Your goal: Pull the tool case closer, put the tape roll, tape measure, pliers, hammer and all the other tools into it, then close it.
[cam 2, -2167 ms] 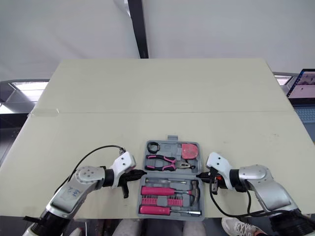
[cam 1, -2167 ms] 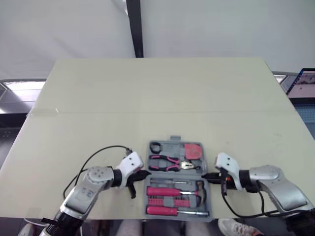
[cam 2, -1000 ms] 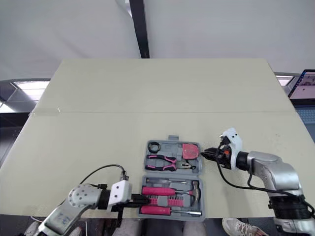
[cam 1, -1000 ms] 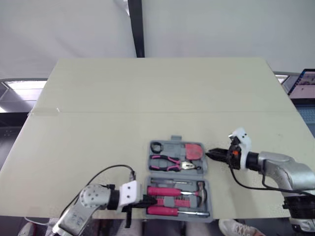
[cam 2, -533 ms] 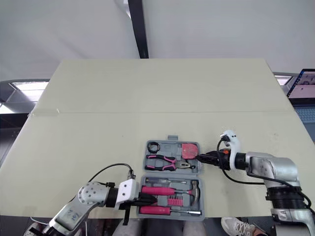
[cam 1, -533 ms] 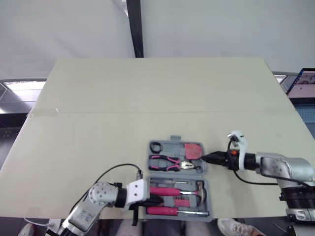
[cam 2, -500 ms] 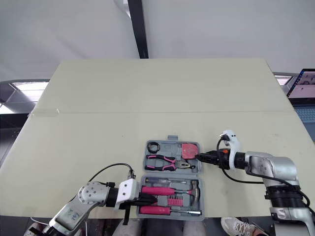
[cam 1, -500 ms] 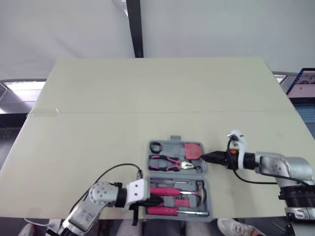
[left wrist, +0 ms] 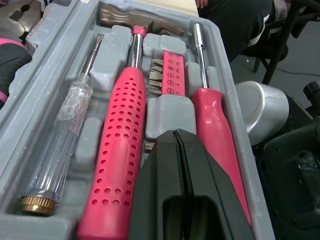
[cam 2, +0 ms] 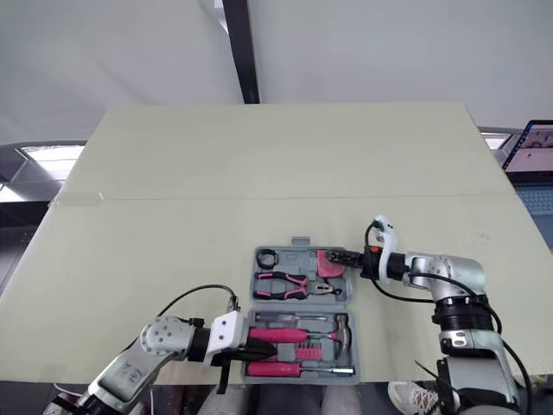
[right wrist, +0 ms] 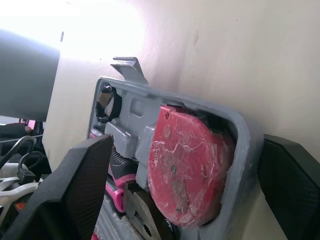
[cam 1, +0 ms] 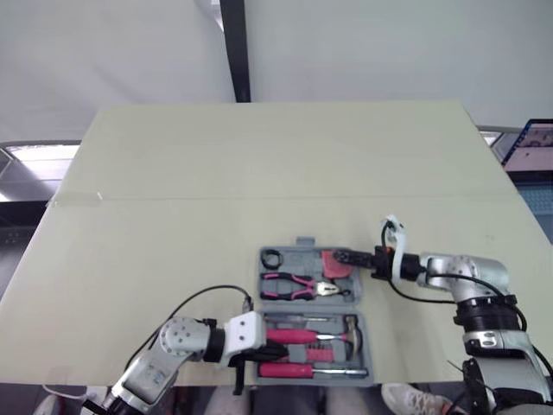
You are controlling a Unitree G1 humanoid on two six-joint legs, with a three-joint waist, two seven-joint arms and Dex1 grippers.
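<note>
The grey tool case (cam 1: 262,281) lies open at the table's near edge. Its far half holds the black tape roll (cam 1: 274,258), the pink pliers (cam 1: 298,284) and the red tape measure (cam 1: 335,264). The near half holds the hammer (left wrist: 125,150), a pink screwdriver (left wrist: 215,115) and a bit set (left wrist: 170,75). My left gripper (left wrist: 176,134) is shut, its tip resting over the near half by the hammer's handle. My right gripper (right wrist: 186,142) stands open, one finger (right wrist: 75,190) on each side of the case's far right corner (right wrist: 245,135), by the tape measure (right wrist: 190,165).
The case's latch tab (cam 1: 303,243) points away from me. A laptop (cam 1: 531,143) sits off the table's right edge and a black post (cam 1: 233,52) rises behind the table. A seam (cam 1: 173,199) runs across the tabletop; the case hangs close to the near edge.
My right gripper opened wider and moved left until its fingers straddle the case's far right corner. The left gripper shifted slightly further over the near half, still shut.
</note>
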